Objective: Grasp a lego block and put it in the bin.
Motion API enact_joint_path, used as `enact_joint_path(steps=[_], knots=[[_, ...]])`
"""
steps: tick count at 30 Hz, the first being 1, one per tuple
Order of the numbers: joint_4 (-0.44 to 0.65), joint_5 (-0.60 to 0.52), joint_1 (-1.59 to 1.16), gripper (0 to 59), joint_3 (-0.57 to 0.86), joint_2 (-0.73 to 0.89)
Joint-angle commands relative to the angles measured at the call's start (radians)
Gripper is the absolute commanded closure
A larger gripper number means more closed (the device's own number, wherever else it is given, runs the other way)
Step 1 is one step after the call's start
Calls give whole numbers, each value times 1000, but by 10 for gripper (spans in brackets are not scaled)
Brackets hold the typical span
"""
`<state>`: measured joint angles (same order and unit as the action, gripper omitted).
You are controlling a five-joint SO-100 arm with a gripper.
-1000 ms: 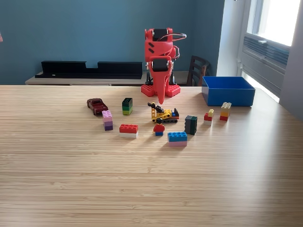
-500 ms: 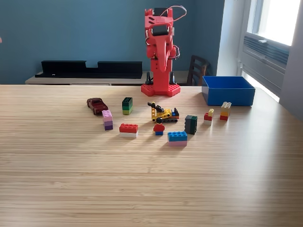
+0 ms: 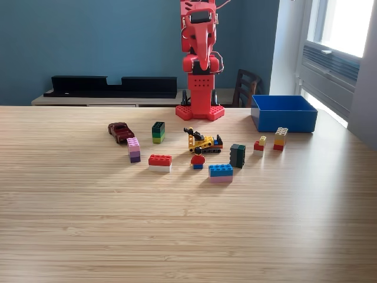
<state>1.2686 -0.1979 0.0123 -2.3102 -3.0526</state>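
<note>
Red plastic makes up the whole arm, and its claw (image 3: 202,56) is seen raised high above the table, pointing downward, with nothing visibly carried in it; whether its jaws are parted or closed cannot be told from this front-on view. Directly beneath the claw the arm's red base (image 3: 200,110) is fixed at the far edge of the wooden table (image 3: 177,224), presumably so that everything laid out in front lies within reach. Below and in front of the claw a yellow and black lego vehicle (image 3: 201,142) is found, with a small red and blue piece (image 3: 198,160) and a blue block (image 3: 221,171) nearer the camera and a dark green block (image 3: 237,155) just beside them. Further toward the exterior view's left lie a red block (image 3: 159,161), a purple block (image 3: 134,149), a green stacked block (image 3: 158,132) and a dark red toy car (image 3: 121,131). Toward the exterior view's right, a small red and yellow piece (image 3: 259,144) and a taller yellow and red stack (image 3: 280,138) are set close to the bin (image 3: 284,121), which is placed open-topped, below the claw and off to that side, probably to keep the carrying path short. No block has yet been grasped.
</note>
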Motion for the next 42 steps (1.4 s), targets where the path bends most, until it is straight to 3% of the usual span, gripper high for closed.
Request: enact_joint_path(steps=[1, 10, 16, 18, 24, 34, 42], knots=[[3, -83, 123, 449, 215, 304], [-11, -290, 431, 362, 394, 704], [-80, -397, 557, 221, 417, 904], [-84, -420, 563, 199, 428, 957], [-127, -495, 558, 196, 459, 1080], [-126, -630, 494, 254, 638, 1339], [-126, -664, 442, 265, 712, 1522]])
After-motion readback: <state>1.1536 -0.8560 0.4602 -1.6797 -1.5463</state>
